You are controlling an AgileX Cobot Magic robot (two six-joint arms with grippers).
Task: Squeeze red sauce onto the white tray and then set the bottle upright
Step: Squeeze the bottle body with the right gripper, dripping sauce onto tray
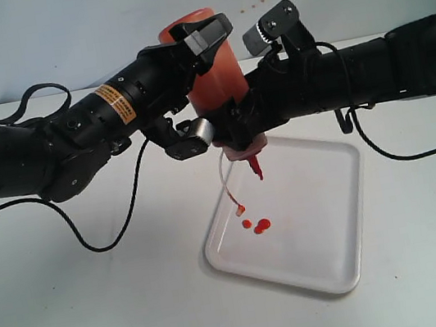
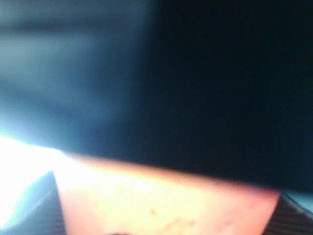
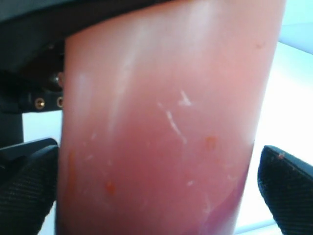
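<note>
The bottle (image 1: 211, 77) hangs upside down over the white tray (image 1: 323, 197), its red nozzle (image 1: 256, 166) pointing down. My left gripper (image 1: 202, 87) is shut on the bottle's upper body, which shows across the bottom of the left wrist view as the bottle (image 2: 161, 205) between my left gripper (image 2: 166, 215). My right gripper (image 1: 239, 127) straddles the lower body near the nozzle. In the right wrist view the bottle (image 3: 156, 147) sits inside my right gripper (image 3: 159, 196): one finger (image 3: 29, 186) touches it, the other finger (image 3: 288, 186) stands a slim gap off. Small round blobs of red sauce (image 1: 257, 225) lie on the tray.
The bottle's cap (image 1: 240, 208) dangles on its thin tether just above the tray, beside the blobs. Black cables (image 1: 112, 230) trail across the white table on both sides. Both arms cross above the tray's far left corner.
</note>
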